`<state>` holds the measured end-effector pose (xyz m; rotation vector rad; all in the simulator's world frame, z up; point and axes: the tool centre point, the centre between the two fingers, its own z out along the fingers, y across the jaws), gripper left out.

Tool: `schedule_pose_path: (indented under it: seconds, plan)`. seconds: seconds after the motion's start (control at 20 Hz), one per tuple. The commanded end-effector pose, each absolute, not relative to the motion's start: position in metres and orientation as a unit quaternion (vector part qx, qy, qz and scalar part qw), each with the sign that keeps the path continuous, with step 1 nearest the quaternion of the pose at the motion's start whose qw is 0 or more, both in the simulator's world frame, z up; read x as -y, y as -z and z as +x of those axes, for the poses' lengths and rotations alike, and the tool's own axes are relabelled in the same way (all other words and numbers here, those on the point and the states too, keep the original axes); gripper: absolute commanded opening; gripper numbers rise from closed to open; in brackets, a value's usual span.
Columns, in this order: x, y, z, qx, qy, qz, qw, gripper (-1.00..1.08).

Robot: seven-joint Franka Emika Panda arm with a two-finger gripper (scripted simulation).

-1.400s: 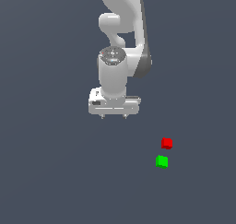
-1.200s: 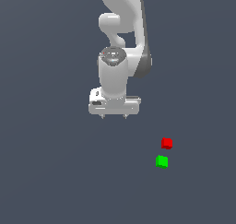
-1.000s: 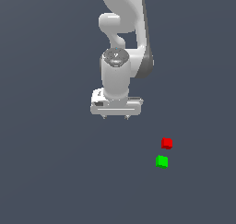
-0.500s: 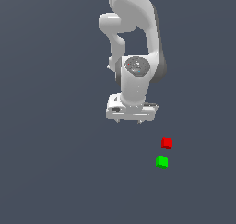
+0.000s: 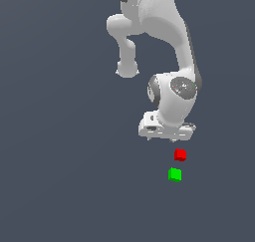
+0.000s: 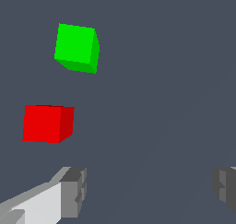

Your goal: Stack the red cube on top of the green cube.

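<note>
We see the gripper point(image 6: 147, 191) spread wide and holding nothing, a fact the wrist view gives us. The red cube point(image 5: 180, 155) lies just beside the green cube point(image 5: 175, 175), apart, mid-tabletop, edges unseen.

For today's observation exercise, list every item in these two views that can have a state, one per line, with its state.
Small bright red cube: resting on the surface, not gripped, apart from the green one.
Small bright green cube: resting on the surface, nothing stacked on it.
Grey-padded gripper: open, empty, fingers spread wide, red cube not between them.
White robot arm: bent over, gripper hanging above and off to one side of the red cube.
</note>
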<state>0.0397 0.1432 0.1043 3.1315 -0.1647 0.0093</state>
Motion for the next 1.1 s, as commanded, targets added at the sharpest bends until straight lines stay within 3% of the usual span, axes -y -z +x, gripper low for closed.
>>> schedule_pose_path:
  seconds: [0.0,0.45,1.05]
  plan:
    - [-0.167,-0.096,0.046,0.061,-0.002,0.998,0.002,1.00]
    - [-0.223,-0.077,0.067,0.082,-0.001,0.997,0.001,1.00]
    - [-0.244,-0.070,0.077,0.089,0.000,0.996,0.000,1.00]
